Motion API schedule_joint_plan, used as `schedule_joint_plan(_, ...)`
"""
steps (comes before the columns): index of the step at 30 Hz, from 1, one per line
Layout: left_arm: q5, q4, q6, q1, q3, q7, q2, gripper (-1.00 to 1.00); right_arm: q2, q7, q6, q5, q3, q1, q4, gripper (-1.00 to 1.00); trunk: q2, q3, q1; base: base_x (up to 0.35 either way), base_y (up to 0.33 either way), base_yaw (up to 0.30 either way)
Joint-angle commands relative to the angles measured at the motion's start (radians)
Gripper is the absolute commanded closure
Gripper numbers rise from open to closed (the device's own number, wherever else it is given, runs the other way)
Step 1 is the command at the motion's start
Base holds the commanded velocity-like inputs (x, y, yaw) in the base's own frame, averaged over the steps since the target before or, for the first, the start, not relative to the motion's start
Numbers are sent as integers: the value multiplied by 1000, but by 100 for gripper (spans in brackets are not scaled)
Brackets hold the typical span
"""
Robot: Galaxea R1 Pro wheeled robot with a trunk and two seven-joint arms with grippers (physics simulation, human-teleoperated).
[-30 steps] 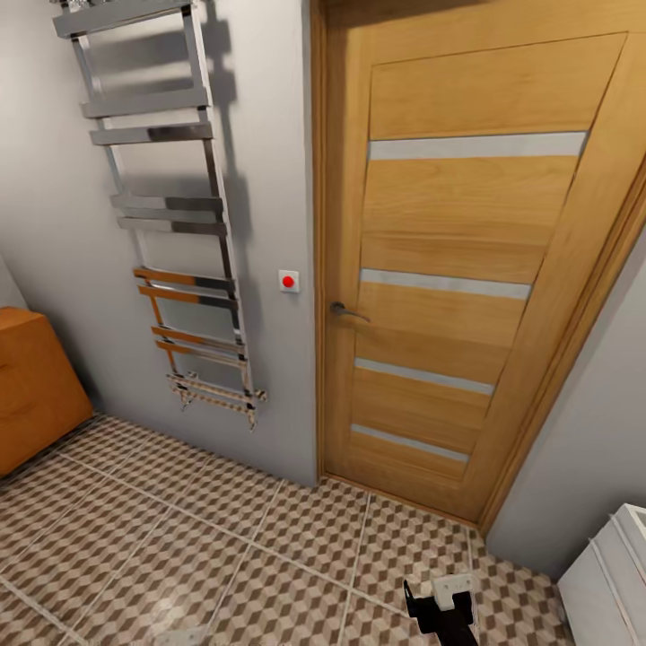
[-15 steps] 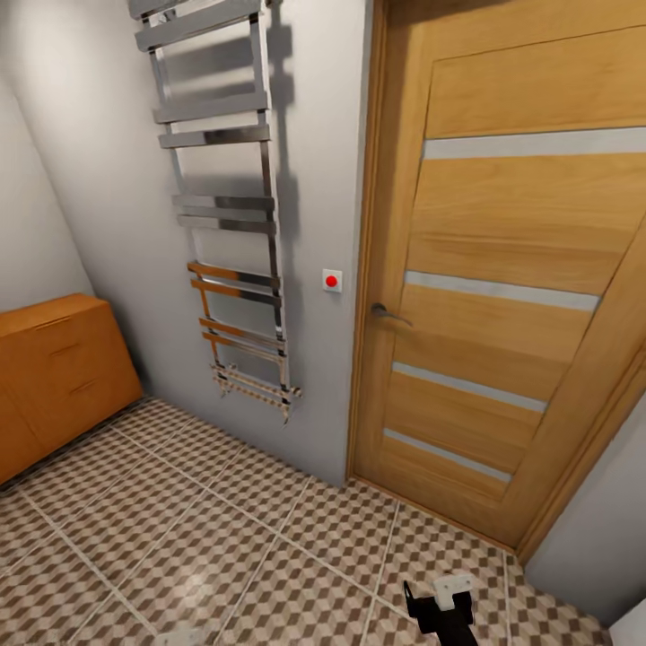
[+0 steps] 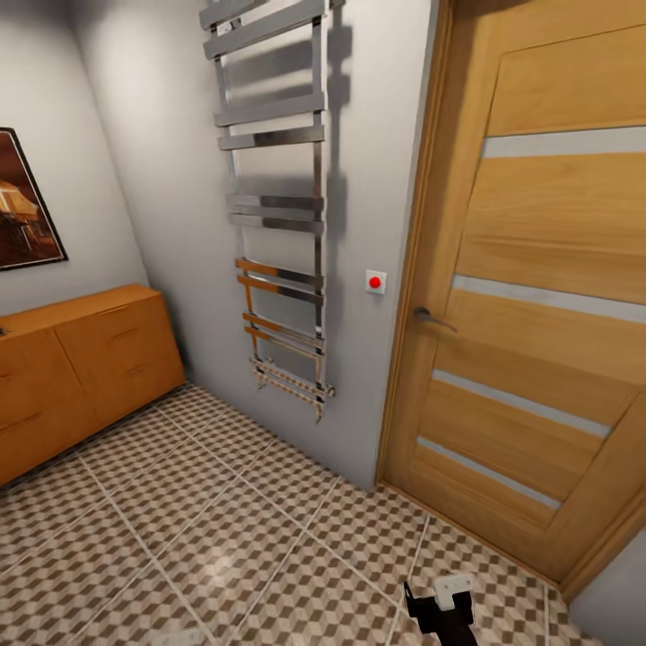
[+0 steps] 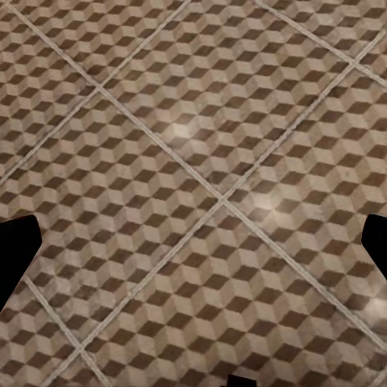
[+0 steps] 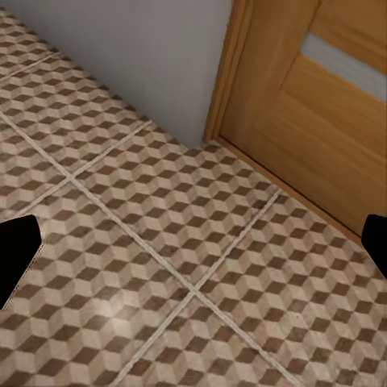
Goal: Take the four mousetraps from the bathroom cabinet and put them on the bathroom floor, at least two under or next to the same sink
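The cabinet [image 3: 81, 368], a low orange-brown sideboard with bar handles, stands against the left wall in the head view, its drawer fronts shut. The mousetraps are out of view, but for the dark edge of one on the cabinet top at the head view's left edge. The bathroom floor [image 3: 206, 529] of cube-pattern tiles spreads from the cabinet to the door. My left gripper [image 4: 193, 250] hangs open over bare tiles, its dark fingertips [image 4: 16, 258] far apart at the picture's sides. My right gripper [image 5: 193, 246] is also open over tiles, near the door's foot, with nothing between its fingers. A black and white part of my right arm [image 3: 440, 606] shows low in the head view.
A chrome towel rail [image 3: 278, 206] hangs on the grey wall between cabinet and door. A shut wooden door [image 3: 538, 314] with a lever handle [image 3: 431, 316] fills the right. A red switch [image 3: 375, 282] sits beside it. A framed picture [image 3: 22, 206] hangs above the cabinet.
The head view has swung to the left: the cabinet and the picture have come further into view, and the white unit at the right has left it. My arms keep their pose.
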Motion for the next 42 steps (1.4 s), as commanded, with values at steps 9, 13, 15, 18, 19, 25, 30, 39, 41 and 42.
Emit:
schedule_joint_plan(9,5,4,-5,-2,-8,2,-2,-100,1,-4,-2,-7,10,-1,1,-100,-2,-2,1,0,0,287)
schedule_joint_plan(13,5,4,-5,-2,-8,2,-2,-100,1,-4,-2,-7,9,-1,1,-100,-2,-2,1,0,0,287)
schedule_joint_plan(15,5,4,-5,-2,-8,2,-2,-100,1,-4,-2,-7,9,-1,1,-100,-2,-2,1,0,0,287)
schedule_joint_plan(18,6,4,-5,-2,-8,2,-2,-100,1,-4,-1,-7,9,-1,1,-100,-2,-2,1,0,0,287)
schedule_joint_plan(19,5,4,-5,-2,-8,2,-2,-100,1,-4,-1,-7,10,-1,1,-100,-2,-2,1,0,0,287)
schedule_joint_plan(25,6,4,-5,-2,-8,2,-2,-100,1,-4,0,-7,10,-1,1,-100,-2,-2,1,0,0,287)
schedule_joint_plan(30,6,4,-5,-2,-8,2,-1,-100,1,-4,-1,-7,10,-1,1,-100,-2,-2,1,0,0,287)
schedule_joint_plan(39,6,4,-5,-2,-8,2,0,-100,1,-4,0,-7,9,-1,1,-100,-2,-2,1,0,0,287)
schedule_joint_plan(41,6,4,-5,-2,-8,2,0,-100,1,-4,0,-7,9,-1,1,-100,-2,-2,1,0,0,287)
schedule_joint_plan(42,6,4,-5,-2,-8,2,0,-100,1,-4,0,-7,9,-1,1,-100,-2,-2,1,0,0,287)
